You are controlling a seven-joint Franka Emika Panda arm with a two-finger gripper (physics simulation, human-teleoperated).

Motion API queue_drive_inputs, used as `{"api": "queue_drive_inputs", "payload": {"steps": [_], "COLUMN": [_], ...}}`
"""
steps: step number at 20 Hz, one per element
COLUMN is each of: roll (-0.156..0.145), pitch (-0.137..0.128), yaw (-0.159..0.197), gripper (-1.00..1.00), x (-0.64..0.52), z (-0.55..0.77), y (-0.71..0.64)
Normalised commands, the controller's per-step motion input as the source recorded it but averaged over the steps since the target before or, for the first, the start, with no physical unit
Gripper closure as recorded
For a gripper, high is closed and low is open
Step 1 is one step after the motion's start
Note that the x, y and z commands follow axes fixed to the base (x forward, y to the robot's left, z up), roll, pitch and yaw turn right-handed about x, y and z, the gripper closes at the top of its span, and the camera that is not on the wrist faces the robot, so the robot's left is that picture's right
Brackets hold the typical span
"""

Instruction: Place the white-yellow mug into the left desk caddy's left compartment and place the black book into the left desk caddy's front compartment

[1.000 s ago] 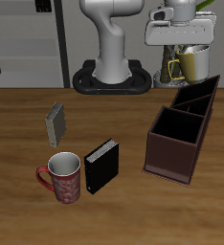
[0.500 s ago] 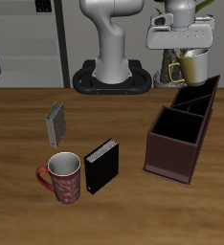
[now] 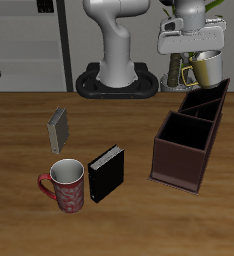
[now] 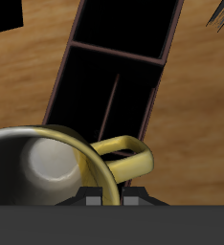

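The white-yellow mug [image 3: 204, 68] hangs in the air above the far end of the left desk caddy [image 3: 191, 136], tilted, with my gripper [image 3: 195, 54] shut on its rim. In the wrist view the mug [image 4: 61, 167] fills the near field with its yellow handle [image 4: 123, 158] showing, and the caddy's dark sections [image 4: 114, 77] lie below it. The black book [image 3: 106, 173] stands upright on the table near the front, away from the caddy.
A red patterned mug [image 3: 65, 185] stands beside the black book near the front edge. A small grey book [image 3: 58, 128] stands farther back. The robot's base [image 3: 117, 80] sits at the table's back.
The gripper has carried the mug a little to the right in the exterior view, and the mug now tilts more than before. Nothing on the table has moved.
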Motion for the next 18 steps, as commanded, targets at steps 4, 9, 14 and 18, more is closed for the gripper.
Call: {"api": "queue_drive_inputs", "payload": {"steps": [4, 9, 14, 18], "roll": [0.028, 0.016, -0.033, -0.001], "pitch": [0.003, -0.009, 0.035, 0.002], "yaw": [0.021, 0.000, -0.020, -0.019], "gripper": [1.00, 1.00, 1.00, 1.00], "x": [-0.09, -0.13, -0.10, -0.13], "z": [-0.05, -0.07, -0.19, -0.06], "y": [0.09, 0.04, 0.03, 0.06]}}
